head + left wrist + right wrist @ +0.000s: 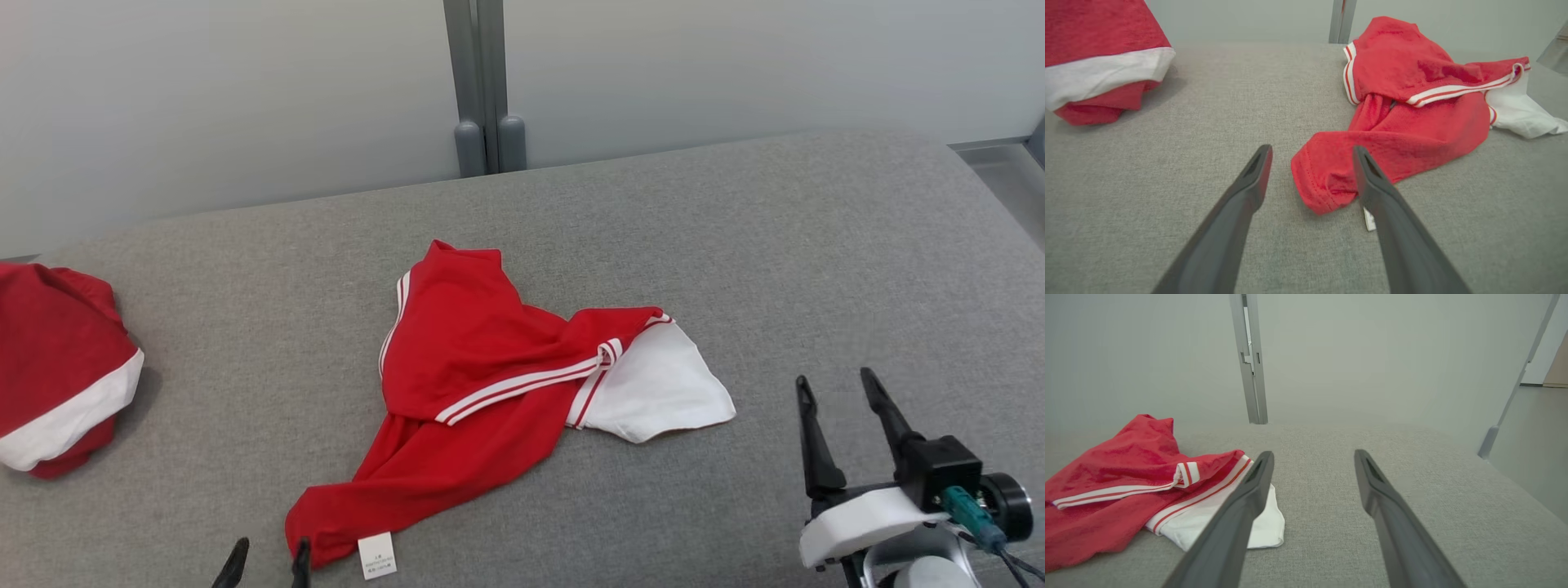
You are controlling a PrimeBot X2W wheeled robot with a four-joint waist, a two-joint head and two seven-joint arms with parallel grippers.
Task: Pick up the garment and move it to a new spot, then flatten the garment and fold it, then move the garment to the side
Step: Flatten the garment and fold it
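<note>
The crumpled red knit garment with white striped trim (482, 367) lies in a heap near the middle of the grey fabric-covered counter (816, 245). One layer is folded over another, and the white sleeve (661, 388) is spread flat toward the robot's right. A rolled red hem corner (1318, 183), with a white label (377, 555) beside it, points toward the robot. The left tool (1311, 152) hovers low with both fingers spread wide and empty. In the left wrist view the hem corner appears between the fingertips, an alignment that suits a pinch on that edge; contact cannot be confirmed. The right tool (837, 382) is likewise spread wide and empty, held above bare counter near the white sleeve and apart from the cloth. Judged from this layout, the pick-up step has not yet begun: the garment is neither flattened nor folded. A second red-and-white garment (57, 367) rests well apart at the counter's left edge, so the new spot should avoid it. Soft cloth bunches, so a pinch may catch several layers.
</note>
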